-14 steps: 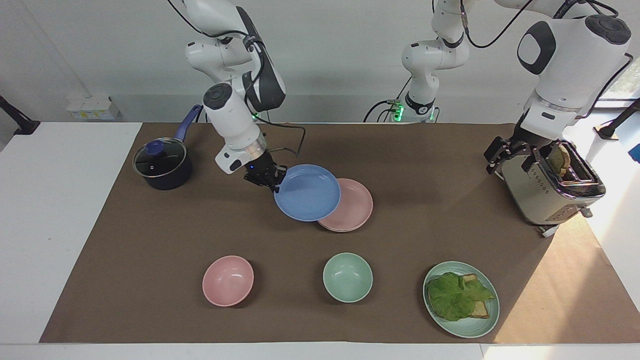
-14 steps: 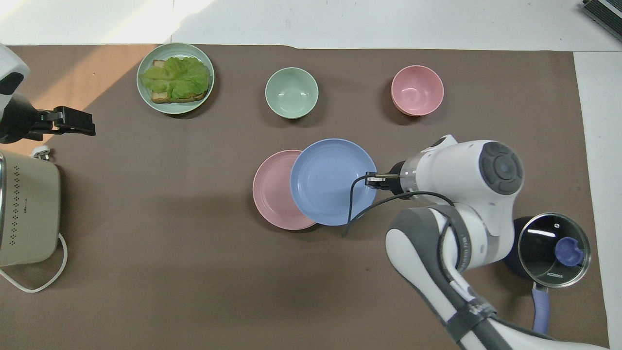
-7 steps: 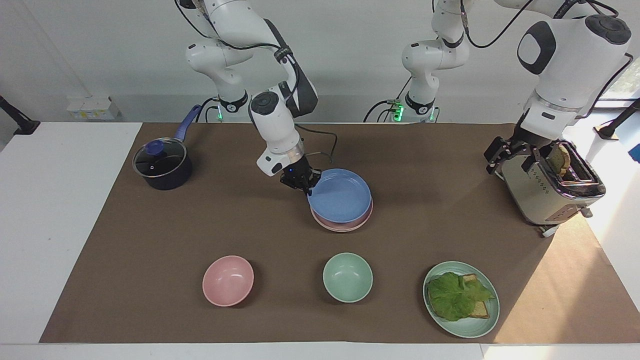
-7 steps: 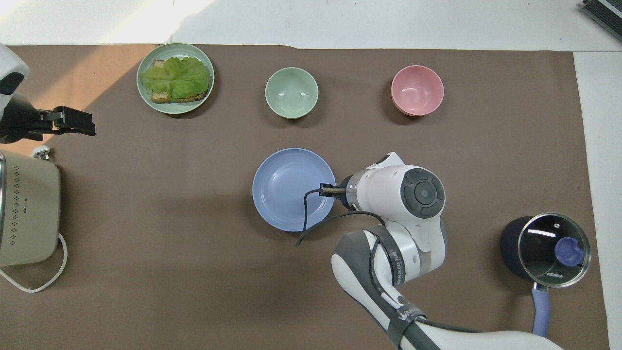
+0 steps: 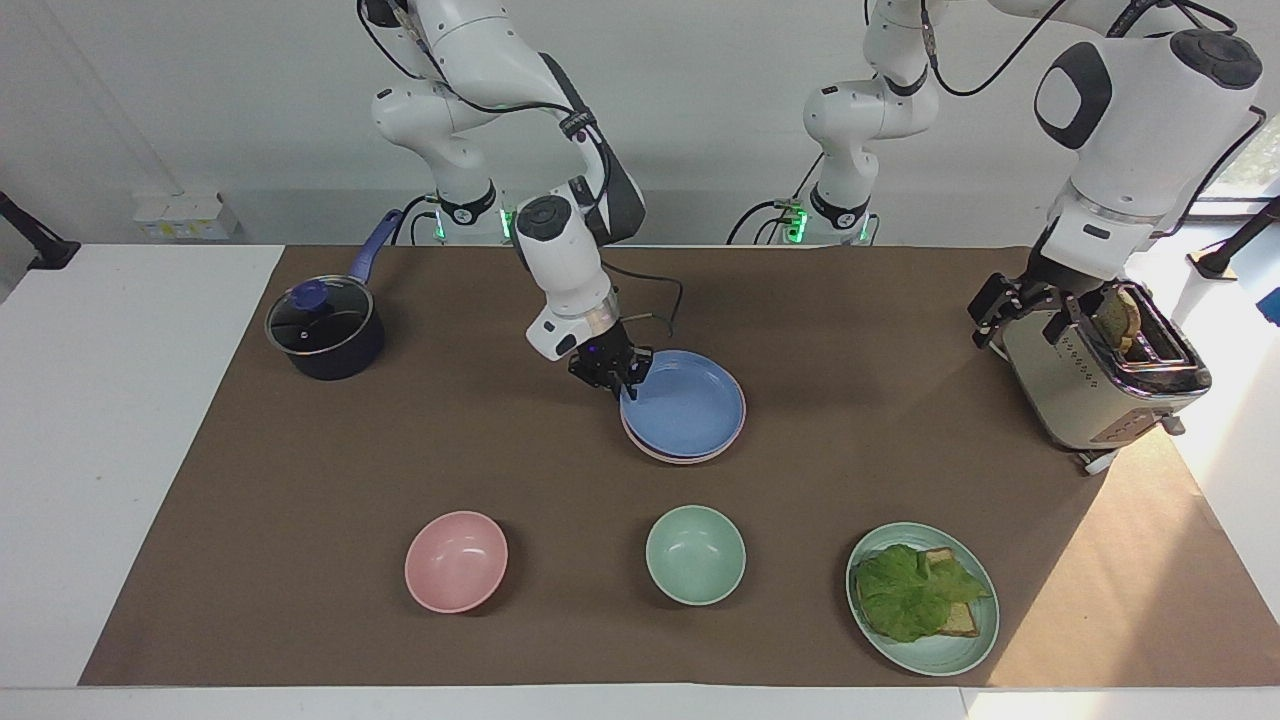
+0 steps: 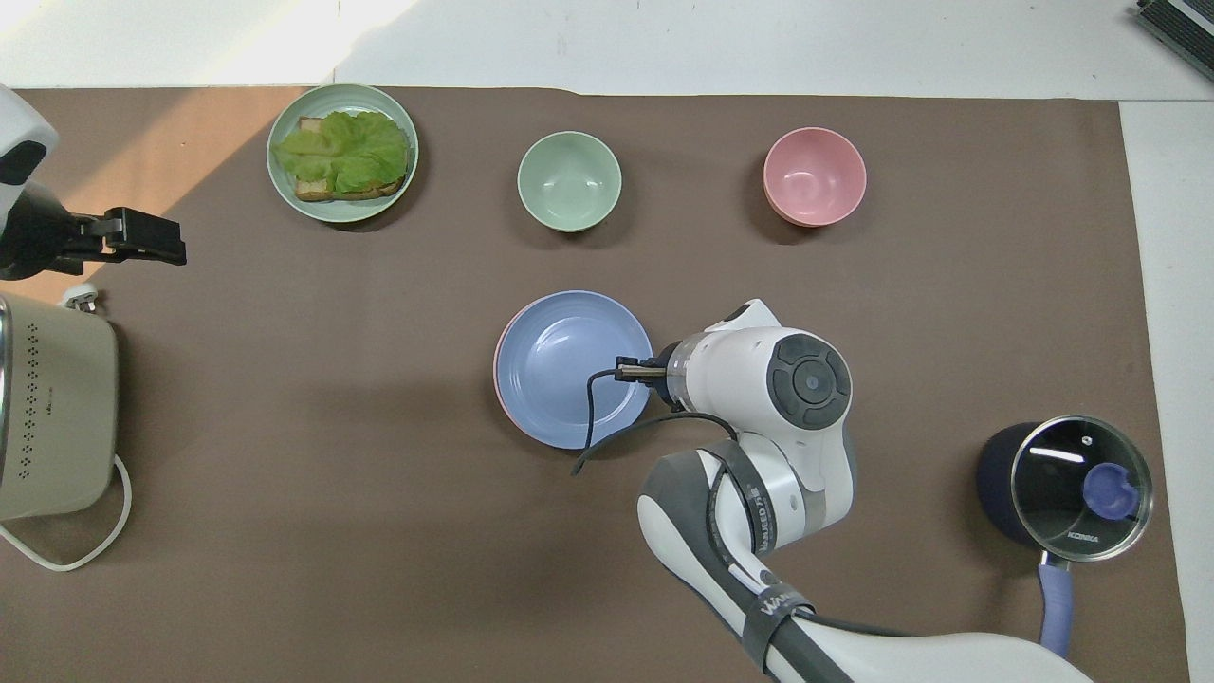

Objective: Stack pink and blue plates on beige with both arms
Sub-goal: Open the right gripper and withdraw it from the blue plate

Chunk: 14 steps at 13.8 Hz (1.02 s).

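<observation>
The blue plate (image 5: 690,405) (image 6: 564,365) lies flat on the pink plate (image 5: 680,459) in the middle of the brown mat. Only a thin crescent of the pink plate (image 6: 497,365) shows around it. The beige plate is hidden in both views. My right gripper (image 5: 628,378) is down at the blue plate's rim, on the side toward the right arm's end of the table; its wrist covers that spot in the overhead view. My left gripper (image 5: 1022,318) (image 6: 152,239) waits open over the toaster, holding nothing.
Toaster (image 5: 1100,380) with bread at the left arm's end. Dark pot with glass lid (image 5: 325,330) at the right arm's end. Farther from the robots stand a pink bowl (image 5: 456,561), a green bowl (image 5: 695,555) and a green plate with lettuce (image 5: 922,598) and toast.
My right arm carried the tilted blue plate toward the left arm's end, over the pink plate, and lowered it flat onto it. The left arm has not moved.
</observation>
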Each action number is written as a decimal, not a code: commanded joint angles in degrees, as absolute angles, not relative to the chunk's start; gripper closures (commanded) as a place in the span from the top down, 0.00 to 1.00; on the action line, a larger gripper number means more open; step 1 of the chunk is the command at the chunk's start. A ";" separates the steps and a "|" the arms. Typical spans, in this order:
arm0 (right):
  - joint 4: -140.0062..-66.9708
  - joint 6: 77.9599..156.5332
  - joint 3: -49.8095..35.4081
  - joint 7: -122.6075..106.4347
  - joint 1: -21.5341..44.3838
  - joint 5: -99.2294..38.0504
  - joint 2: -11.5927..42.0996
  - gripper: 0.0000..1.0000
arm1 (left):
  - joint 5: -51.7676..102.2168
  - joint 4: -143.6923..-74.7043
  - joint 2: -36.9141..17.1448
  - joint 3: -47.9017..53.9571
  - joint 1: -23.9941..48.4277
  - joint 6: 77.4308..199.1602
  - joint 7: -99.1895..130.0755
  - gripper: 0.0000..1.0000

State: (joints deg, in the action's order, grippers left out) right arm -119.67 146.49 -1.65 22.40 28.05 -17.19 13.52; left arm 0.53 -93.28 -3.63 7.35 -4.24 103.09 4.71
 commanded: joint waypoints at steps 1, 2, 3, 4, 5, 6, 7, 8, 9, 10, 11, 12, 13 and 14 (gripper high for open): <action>-118.83 147.13 -1.58 22.85 27.86 -17.49 13.89 0.91 | -0.62 -93.16 -3.43 7.47 -4.39 102.22 4.75 1.00; -118.83 146.87 -1.58 22.76 27.69 -17.49 13.45 0.98 | -0.62 -93.16 -3.43 7.47 -4.39 102.30 4.75 1.00; -118.83 146.17 -1.32 23.02 27.51 -17.49 12.93 1.00 | -0.62 -93.16 -3.43 7.47 -4.39 102.30 4.75 1.00; -118.83 145.38 -1.14 23.03 27.25 -17.49 12.05 1.00 | -0.62 -93.16 -3.43 7.47 -4.39 102.22 4.75 1.00; -118.74 143.37 -0.79 23.03 27.07 -17.14 10.82 1.00 | -0.62 -93.16 -3.43 7.47 -4.39 102.30 4.75 1.00; -118.39 140.48 -0.53 23.03 26.11 -15.75 9.24 1.00 | -0.62 -93.16 -3.43 7.47 -4.39 102.30 4.75 1.00; -117.87 137.67 -0.53 23.03 23.58 -13.38 7.66 1.00 | -0.62 -93.16 -3.43 7.47 -4.39 102.30 4.75 1.00; -116.64 134.16 -0.53 22.85 21.12 -10.49 5.99 1.00 | -0.62 -93.16 -3.43 7.47 -4.39 102.30 4.75 1.00; -115.41 130.29 -0.53 22.85 18.74 -7.85 4.50 1.00 | -0.62 -93.16 -3.43 7.47 -4.39 102.30 4.75 1.00; -113.75 126.60 -0.53 22.59 16.11 -5.13 3.44 1.00 | -0.62 -93.16 -3.43 7.47 -4.39 102.30 4.75 1.00; -111.82 123.26 -0.61 22.33 13.47 -2.66 2.73 1.00 | -0.62 -93.16 -3.43 7.47 -4.39 102.30 4.75 1.00; -109.36 119.39 -0.70 21.11 10.66 -0.64 2.12 1.00 | -0.62 -93.16 -3.43 7.47 -4.39 102.30 4.75 1.00; -106.99 115.79 -0.70 18.92 8.29 -0.18 1.67 1.00 | -0.62 -93.16 -3.43 7.47 -4.39 102.30 4.75 1.00; -104.53 112.01 -0.70 16.37 5.91 -0.18 1.50 1.00 | -0.62 -93.16 -3.43 7.47 -4.39 102.30 4.75 1.00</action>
State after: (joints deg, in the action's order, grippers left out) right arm -108.98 117.75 -0.09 19.73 9.69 -1.68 1.38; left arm 0.53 -93.28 -3.63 7.35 -4.24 103.08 4.71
